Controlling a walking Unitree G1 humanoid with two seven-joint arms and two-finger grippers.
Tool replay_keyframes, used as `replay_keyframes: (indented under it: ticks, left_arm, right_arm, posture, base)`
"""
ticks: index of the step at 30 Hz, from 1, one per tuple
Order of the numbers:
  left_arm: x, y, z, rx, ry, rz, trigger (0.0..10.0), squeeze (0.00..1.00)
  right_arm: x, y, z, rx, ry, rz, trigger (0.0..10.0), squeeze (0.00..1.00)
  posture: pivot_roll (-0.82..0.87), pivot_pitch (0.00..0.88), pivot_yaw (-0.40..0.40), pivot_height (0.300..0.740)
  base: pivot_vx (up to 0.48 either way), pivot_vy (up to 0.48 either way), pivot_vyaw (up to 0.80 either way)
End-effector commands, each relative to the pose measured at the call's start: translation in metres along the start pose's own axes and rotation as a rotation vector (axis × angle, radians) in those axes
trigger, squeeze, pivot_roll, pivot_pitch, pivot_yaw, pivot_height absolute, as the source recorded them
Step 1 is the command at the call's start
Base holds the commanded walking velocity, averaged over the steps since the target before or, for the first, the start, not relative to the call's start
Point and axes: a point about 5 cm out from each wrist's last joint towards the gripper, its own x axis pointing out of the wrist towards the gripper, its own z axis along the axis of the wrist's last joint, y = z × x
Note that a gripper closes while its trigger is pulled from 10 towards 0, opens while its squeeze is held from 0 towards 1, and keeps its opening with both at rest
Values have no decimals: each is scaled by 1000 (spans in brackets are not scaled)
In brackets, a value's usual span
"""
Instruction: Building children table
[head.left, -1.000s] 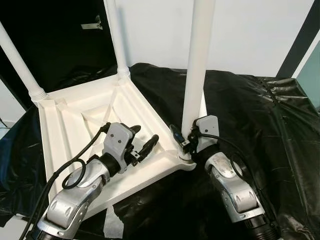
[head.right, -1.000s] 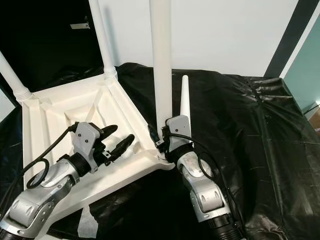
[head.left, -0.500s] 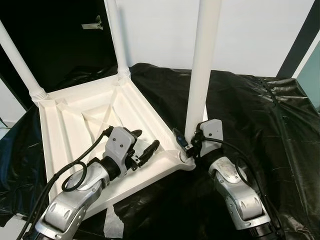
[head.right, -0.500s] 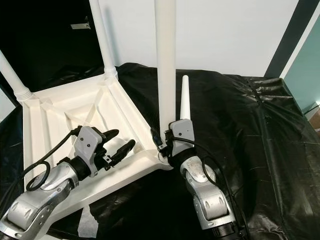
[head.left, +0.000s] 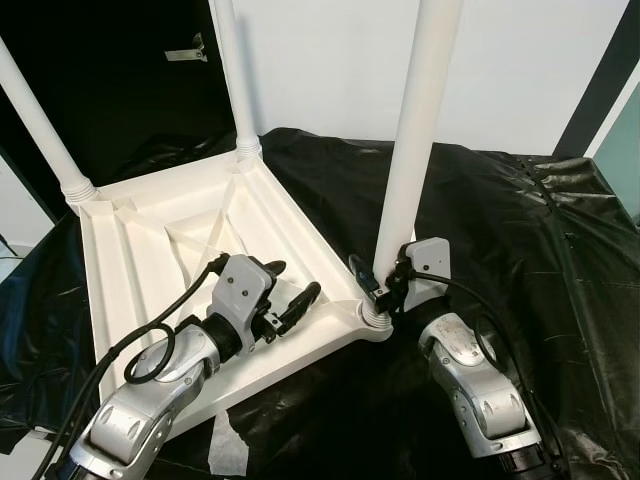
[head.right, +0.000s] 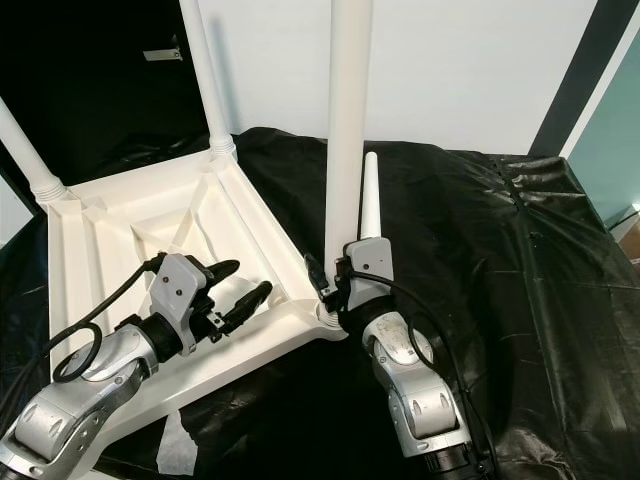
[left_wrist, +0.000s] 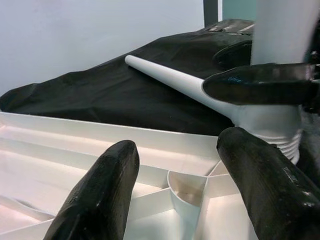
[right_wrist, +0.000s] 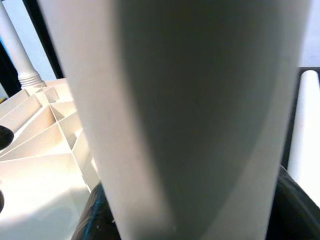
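Since 1 s ago the near-right leg (head.left: 415, 150) has tipped; it stood close to plumb then, now its top leans off to the right while its foot stays at the corner socket (head.left: 375, 318); the right gripper (head.left: 388, 288) has shifted w/ it, a bit lower and further right. My read: the leg is being worked or turned into the socket, not yet seated true; the tilt suggests the thread isn't home, or it's mid-twist.

Right gripper: pinching the leg just above its ribbed base; the right wrist view has the leg close up between the dark fingers. Left gripper (head.left: 288, 297): jaws spread, holding nothing; it hovers over the tabletop (head.left: 150, 240) inside the near edge, near the same corner; the fingers (left_wrist: 105, 190) straddle a rib junction w/o visible contact.

Tabletop lies upside down on the black sheet (head.left: 500, 220), ribbed underside up, one corner towards the robot. Two other legs are up: back-left leg (head.left: 40, 130) and back leg (head.left: 232, 75), both at their corners, long axes roughly vertical, feet pointing up out of frame. Near-right leg: long axis up-and-right, thick end down in the socket.

Fourth leg (head.right: 370, 195) lies loose on the sheet just off the right edge of the tabletop, behind the right gripper; long axis runs away from the robot, narrow tip pointing to the far side; so one corner is left to fit, by my guess.
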Motion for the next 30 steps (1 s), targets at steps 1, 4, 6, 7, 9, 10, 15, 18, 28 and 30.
replay_keyframes:
  ticks: [1, 4, 6, 7, 9, 10, 15, 18, 28, 30]
  left_arm:
    - [1, -11, 4, 28, -11, -185, 10000, 0]
    - [0, -12, 4, 31, -11, -187, 10000, 0]
    - [0, -12, 4, 31, -11, -186, 10000, 0]
    - [0, -12, 4, 31, -11, -186, 10000, 0]
    - [0, -12, 4, 32, -11, -184, 10000, 0]
    - [0, -12, 4, 31, -11, -182, 10000, 0]
    - [1, -13, 4, 33, -12, -181, 10000, 0]
    - [2, -13, 4, 36, -17, -181, 10000, 0]
    - [3, -15, 4, 43, -22, -187, 10000, 0]
    - [4, -15, 4, 49, -23, -187, 10000, 0]
  right_arm:
    - [3, 5, -5, 11, 24, 26, 10000, 0]
    - [4, 11, -5, 17, 22, 54, 10000, 0]
    - [4, 13, -5, 20, 24, 62, 10000, 0]
    - [4, 13, -5, 20, 24, 62, 10000, 0]
    - [3, 14, -7, 21, 30, 70, 10000, 0]
    - [3, 15, -8, 23, 34, 76, 10000, 0]
    - [3, 16, -8, 20, 36, 80, 10000, 0]
    - [-3, 11, -14, 13, 52, 79, 10000, 0]
    - [-11, 0, -38, 88, 95, 75, 10000, 0]
    - [-11, 3, -38, 54, 91, 105, 10000, 0]
  posture:
    - [20, 0, 6, 740]
    - [24, 0, 1, 740]
    - [24, 0, 0, 740]
    - [24, 0, 0, 740]
    - [24, 0, -3, 740]
    - [23, 0, -6, 740]
    - [23, 0, -7, 740]
    - [20, 0, -13, 740]
    - [14, 0, -13, 740]
    - [13, 0, -12, 740]
  base:
    - [0, 0, 0]
    - [0, 0, 0]
    - [0, 0, 0]
    - [0, 0, 0]
    - [0, 0, 0]
    - [0, 0, 0]
    - [0, 0, 0]
    - [0, 0, 0]
    - [0, 0, 0]
    - [0, 0, 0]
